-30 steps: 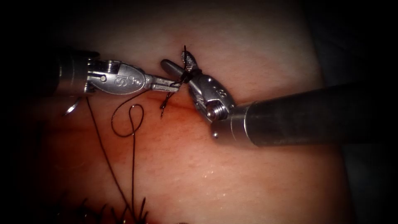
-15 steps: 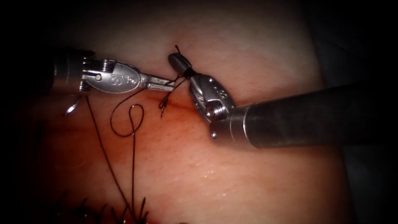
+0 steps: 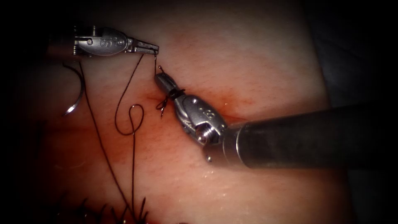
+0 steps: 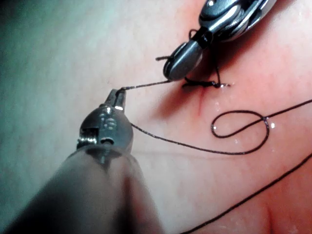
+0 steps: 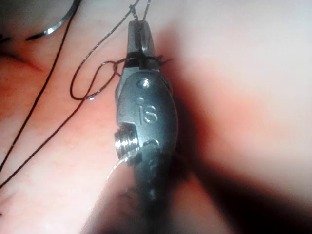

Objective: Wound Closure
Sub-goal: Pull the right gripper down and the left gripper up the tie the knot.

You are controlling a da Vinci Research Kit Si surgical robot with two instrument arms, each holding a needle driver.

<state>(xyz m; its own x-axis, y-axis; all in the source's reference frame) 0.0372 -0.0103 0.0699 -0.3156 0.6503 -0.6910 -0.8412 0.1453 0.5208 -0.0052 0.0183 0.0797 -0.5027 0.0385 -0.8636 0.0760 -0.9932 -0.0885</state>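
My left tool (image 3: 155, 49) is shut on the thread (image 3: 124, 89) up and left of the cut (image 3: 215, 103); in the left wrist view its jaws (image 4: 117, 97) pinch the strand (image 4: 146, 86) that runs to the right tool. My right tool (image 3: 161, 79) is shut on a short thread end just above the knot (image 3: 163, 103), with thread wound around its jaws (image 3: 176, 93) (image 5: 141, 61). The curved needle (image 3: 75, 93) lies free on the tissue (image 3: 248, 54) far left of the cut, held by neither tool and not in the tissue.
A slack thread loop (image 3: 132, 120) lies on the tissue below the left tool, also in the wrist views (image 4: 241, 129) (image 5: 92, 80). Long strands run down to cut thread ends (image 3: 132, 209) at the near edge. Red fluid (image 3: 166, 137) stains the tissue around the cut.
The right tool's jaws were open, then shut on the short thread end and moved down-left toward the knot. The left tool pulled its thread up and to the left.
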